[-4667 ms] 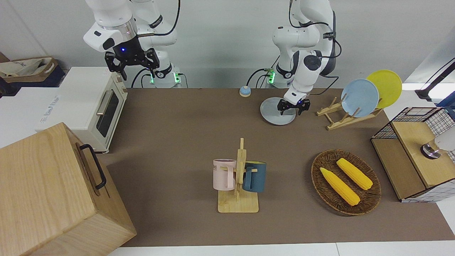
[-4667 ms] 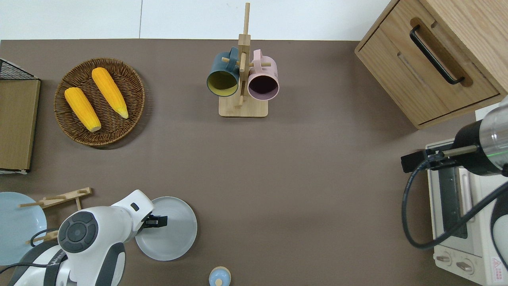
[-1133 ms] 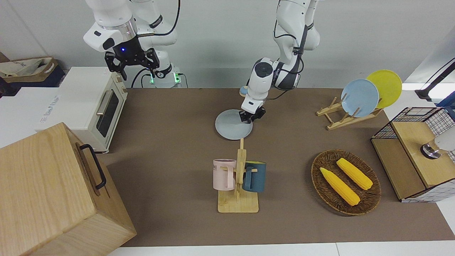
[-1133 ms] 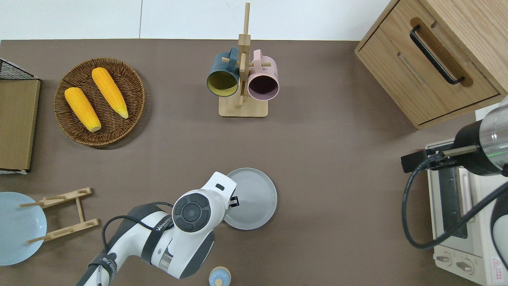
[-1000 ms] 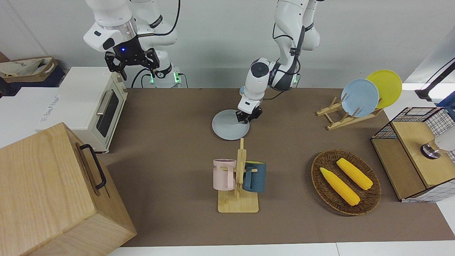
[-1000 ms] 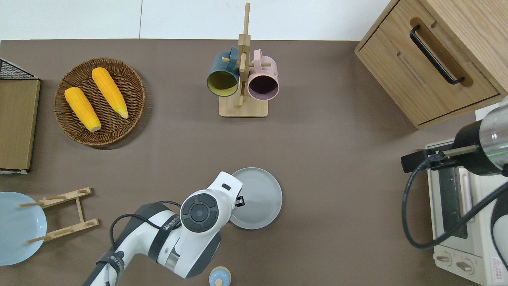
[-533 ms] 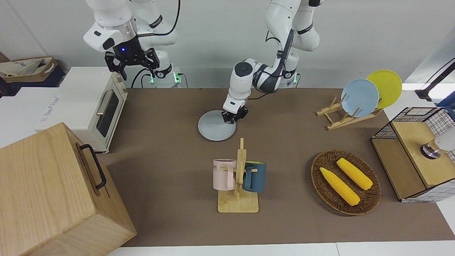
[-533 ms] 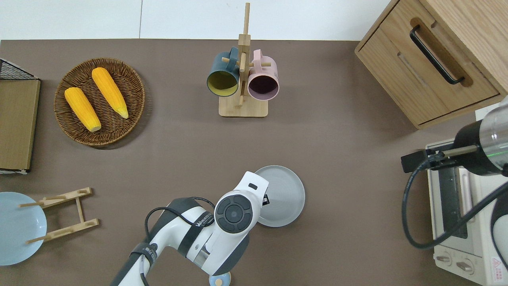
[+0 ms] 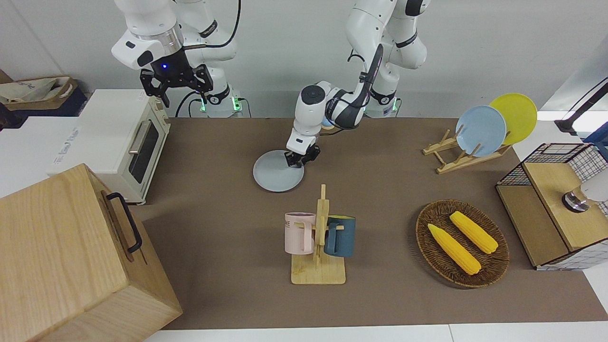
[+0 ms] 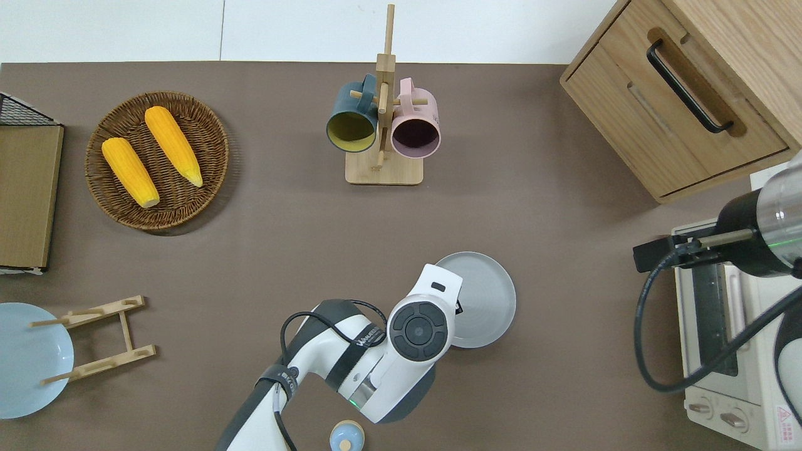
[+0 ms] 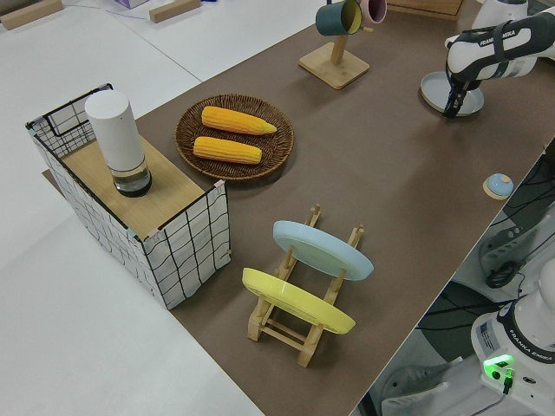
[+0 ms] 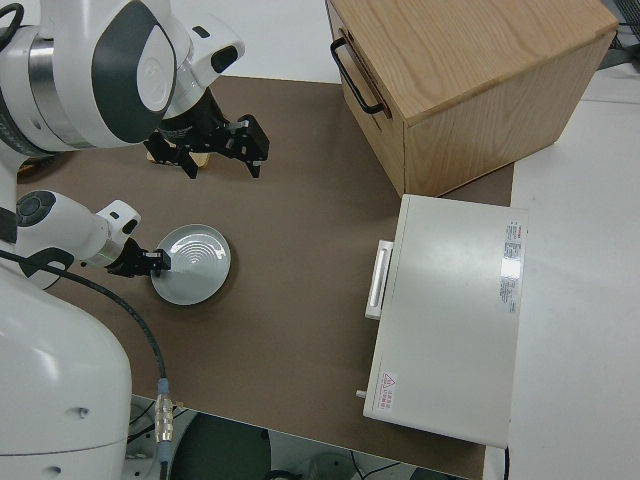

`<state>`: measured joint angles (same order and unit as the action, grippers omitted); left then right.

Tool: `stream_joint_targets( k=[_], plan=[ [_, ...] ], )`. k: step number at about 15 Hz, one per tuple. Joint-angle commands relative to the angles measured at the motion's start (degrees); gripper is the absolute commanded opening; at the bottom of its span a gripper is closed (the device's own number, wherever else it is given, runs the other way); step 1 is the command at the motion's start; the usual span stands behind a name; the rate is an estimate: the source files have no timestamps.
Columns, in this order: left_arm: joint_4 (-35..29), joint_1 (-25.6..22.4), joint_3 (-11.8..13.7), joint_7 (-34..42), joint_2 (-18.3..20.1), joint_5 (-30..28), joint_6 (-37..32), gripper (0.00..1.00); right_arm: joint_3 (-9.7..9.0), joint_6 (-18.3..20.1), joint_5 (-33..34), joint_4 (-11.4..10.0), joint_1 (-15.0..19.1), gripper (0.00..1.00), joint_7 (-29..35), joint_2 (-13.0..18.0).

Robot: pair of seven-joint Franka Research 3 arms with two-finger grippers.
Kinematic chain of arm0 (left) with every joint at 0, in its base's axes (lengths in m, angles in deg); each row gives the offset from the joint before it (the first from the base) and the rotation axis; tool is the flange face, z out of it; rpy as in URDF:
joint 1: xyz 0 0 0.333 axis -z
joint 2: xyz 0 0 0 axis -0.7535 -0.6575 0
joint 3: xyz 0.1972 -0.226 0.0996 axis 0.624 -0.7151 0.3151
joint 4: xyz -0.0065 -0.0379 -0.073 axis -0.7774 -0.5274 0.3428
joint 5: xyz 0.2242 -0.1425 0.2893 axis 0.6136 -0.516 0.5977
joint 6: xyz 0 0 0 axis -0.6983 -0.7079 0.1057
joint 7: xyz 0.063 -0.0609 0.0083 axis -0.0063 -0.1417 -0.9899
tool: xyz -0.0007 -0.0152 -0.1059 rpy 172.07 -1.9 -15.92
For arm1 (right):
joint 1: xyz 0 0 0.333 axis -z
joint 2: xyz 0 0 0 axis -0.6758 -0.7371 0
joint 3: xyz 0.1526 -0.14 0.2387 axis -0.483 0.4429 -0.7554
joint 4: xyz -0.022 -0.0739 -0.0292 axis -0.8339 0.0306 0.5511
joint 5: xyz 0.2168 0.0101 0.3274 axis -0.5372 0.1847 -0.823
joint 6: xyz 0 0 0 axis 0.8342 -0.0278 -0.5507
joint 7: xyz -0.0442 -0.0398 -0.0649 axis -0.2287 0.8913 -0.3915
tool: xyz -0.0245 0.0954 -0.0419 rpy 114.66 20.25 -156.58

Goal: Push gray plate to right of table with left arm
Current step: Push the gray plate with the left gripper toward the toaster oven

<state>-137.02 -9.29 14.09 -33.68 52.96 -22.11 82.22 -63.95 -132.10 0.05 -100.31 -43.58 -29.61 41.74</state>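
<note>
On the brown table point(image 9: 213, 156), left claw point(image 9: 298, 159), nearly closed, against round pale blue-gray plate point(image 9: 275, 179); I risk slipping off its rim

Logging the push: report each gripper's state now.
Left gripper: down at the gray plate rim, nearly closed on it.
Right gripper: open, holding nothing, arm parked.
</note>
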Motion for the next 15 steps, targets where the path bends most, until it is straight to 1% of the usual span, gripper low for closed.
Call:
stream_joint_targets(
  k=[1, 3, 5, 7, 8, 12, 13, 14, 15],
  plan=[
    [7.22, 3.46, 0.49, -6.33, -6.62, 0.68, 0.34, 0.0, -0.77, 0.83, -0.59, 0.46, 1.15, 0.983, 0.05, 0.17],
    [8.38, 5.13, 0.41, -9.67, -7.77, 2.43, 0.43, 0.0, -0.77, 0.83, -0.59, 0.46, 1.15, 0.983, 0.05, 0.17],
    [9.78, 5.84, 0.5, -11.44, -8.91, 3.58, 0.61, 0.0, -0.77, 0.83, -0.59, 0.46, 1.15, 0.983, 0.14, 0.17],
    [12.85, 6.37, 0.5, -13.9, -10.84, 3.93, 0.52, 0.0, -0.77, 0.83, -0.59, 0.46, 1.15, 0.983, 0.14, 0.17],
    [14.25, 7.07, 0.93, -14.34, -11.37, 3.93, 0.43, 0.0, -0.77, 0.83, -0.59, 0.46, 1.15, 0.983, 0.05, 0.17],
    [14.62, 7.07, 1.11, -14.96, -11.73, 3.93, 0.34, 0.0, -0.77, 0.83, -0.59, 0.46, 1.15, 0.983, 0.14, 0.17],
    [14.62, 6.72, 1.37, -14.61, -11.38, 4.02, 0.17, 0.23, -0.86, 0.83, -0.59, 0.46, 1.15, 0.983, 0.14, 0.17],
    [15.92, 6.29, 1.37, -14.44, -10.94, 4.02, -1.31, 0.57, -0.86, 0.83, -0.59, 0.46, 1.15, 0.983, 0.14, 0.17],
    [18.11, 5.76, 1.46, -14.0, -10.59, 4.02, -5.76, 0.62, -0.77, 0.83, -0.59, 0.46, 1.15, 0.983, 0.14, 0.17]
  ],
)
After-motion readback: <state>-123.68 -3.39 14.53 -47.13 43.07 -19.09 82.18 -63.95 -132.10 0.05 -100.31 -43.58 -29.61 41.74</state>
